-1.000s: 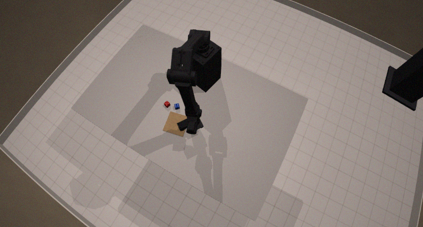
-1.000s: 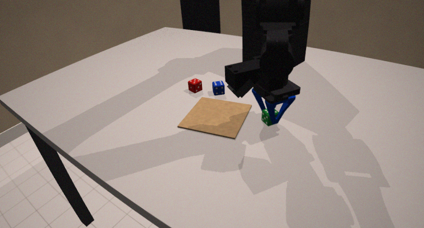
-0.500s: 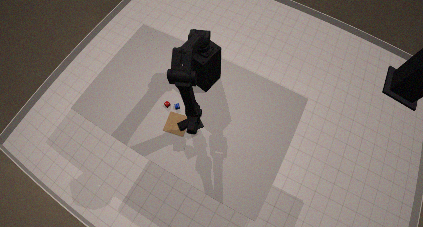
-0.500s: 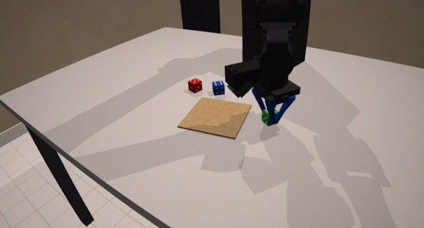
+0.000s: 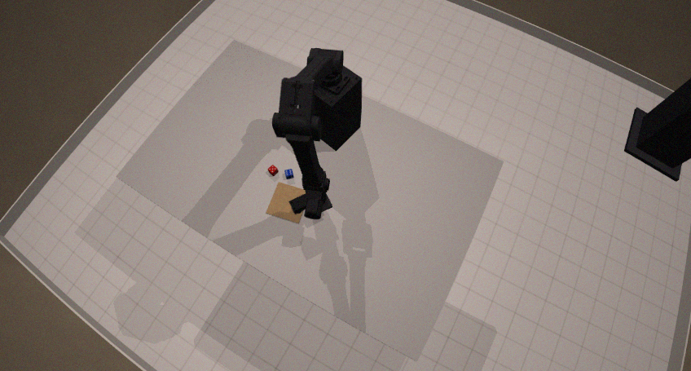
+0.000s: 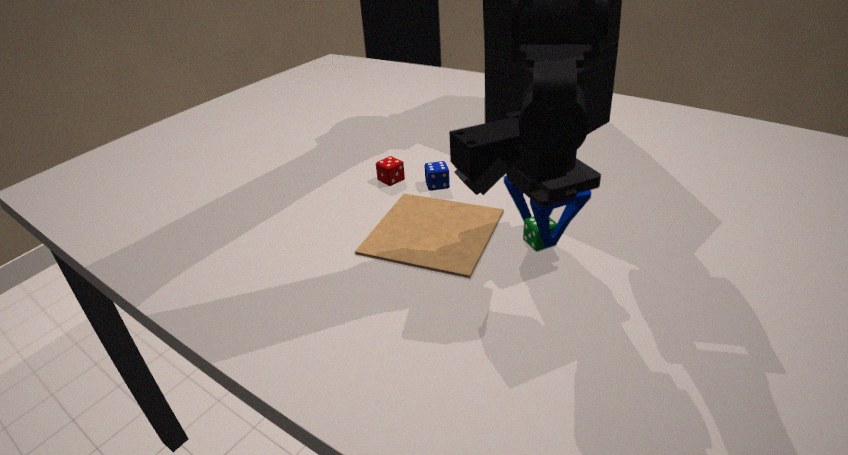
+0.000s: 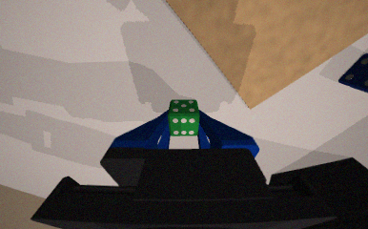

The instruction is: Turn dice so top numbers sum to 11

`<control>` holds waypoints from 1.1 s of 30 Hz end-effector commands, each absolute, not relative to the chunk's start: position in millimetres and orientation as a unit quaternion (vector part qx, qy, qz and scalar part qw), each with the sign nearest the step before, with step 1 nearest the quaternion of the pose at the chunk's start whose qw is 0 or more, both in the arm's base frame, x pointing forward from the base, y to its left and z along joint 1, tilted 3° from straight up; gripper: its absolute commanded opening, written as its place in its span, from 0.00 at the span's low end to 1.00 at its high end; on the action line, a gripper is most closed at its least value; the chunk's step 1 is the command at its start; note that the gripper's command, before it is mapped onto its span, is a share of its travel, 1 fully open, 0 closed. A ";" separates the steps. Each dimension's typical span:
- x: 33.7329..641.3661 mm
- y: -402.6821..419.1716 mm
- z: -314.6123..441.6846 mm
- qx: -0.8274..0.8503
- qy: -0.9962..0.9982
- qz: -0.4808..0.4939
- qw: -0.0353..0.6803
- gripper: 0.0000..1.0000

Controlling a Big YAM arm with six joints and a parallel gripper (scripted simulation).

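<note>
The green die (image 6: 531, 235) (image 7: 184, 125) stands on the table just right of the mat in the exterior view. My gripper (image 6: 540, 231) (image 7: 183, 114) is shut on it, one blue finger on each side. In the wrist view its face towards the gripper's body shows six, the adjoining face five. The red die (image 5: 273, 170) (image 6: 389, 171) lies behind the mat, with five on top. The blue die (image 5: 288, 174) (image 6: 437, 176) (image 7: 362, 72) lies beside it, with six on top. The tan mat (image 5: 281, 202) (image 6: 416, 224) (image 7: 286, 48) lies flat with no die on it. The arm hides the green die in the top view.
The grey table (image 5: 411, 197) (image 6: 267, 183) extends around the dice and mat. The dark arm (image 5: 307, 159) (image 6: 553, 111) reaches over from the back, and its wrist housing (image 6: 484, 150) overhangs the area near the blue die and mat corner.
</note>
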State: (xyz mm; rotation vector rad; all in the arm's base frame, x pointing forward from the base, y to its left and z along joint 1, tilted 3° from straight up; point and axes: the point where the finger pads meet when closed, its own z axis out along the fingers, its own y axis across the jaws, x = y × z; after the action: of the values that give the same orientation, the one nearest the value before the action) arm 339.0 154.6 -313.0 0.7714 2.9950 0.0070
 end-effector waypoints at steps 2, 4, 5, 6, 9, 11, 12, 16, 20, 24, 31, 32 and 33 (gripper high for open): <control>346.6 155.0 -292.0 0.252 0.967 0.007 0.031 0.26; 346.0 155.5 -287.0 0.252 0.967 0.007 0.031 0.26; 346.0 155.5 -287.0 0.252 0.967 0.007 0.031 0.26; 345.3 156.0 -281.2 0.252 0.967 0.007 0.031 0.26; 342.8 158.1 -259.9 0.252 0.967 0.007 0.031 0.26; 341.1 159.6 -244.5 0.251 0.967 0.008 0.031 0.26; 340.2 160.3 -237.1 0.250 0.968 0.008 0.031 0.26; 338.3 160.9 -213.5 0.248 0.968 0.008 0.031 0.26; 340.0 160.0 -203.8 0.250 0.968 0.009 0.032 0.26; 327.5 153.9 -216.7 0.250 0.968 -0.004 0.017 0.26; 345.6 162.7 -203.2 0.249 0.968 0.013 0.038 0.26; 345.0 162.4 -203.4 0.247 0.968 0.013 0.037 0.26; 345.2 162.4 -203.5 0.241 0.970 0.012 0.037 0.26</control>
State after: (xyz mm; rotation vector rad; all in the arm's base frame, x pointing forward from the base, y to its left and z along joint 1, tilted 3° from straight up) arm 334.2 153.7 -214.6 0.7732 2.9958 0.0058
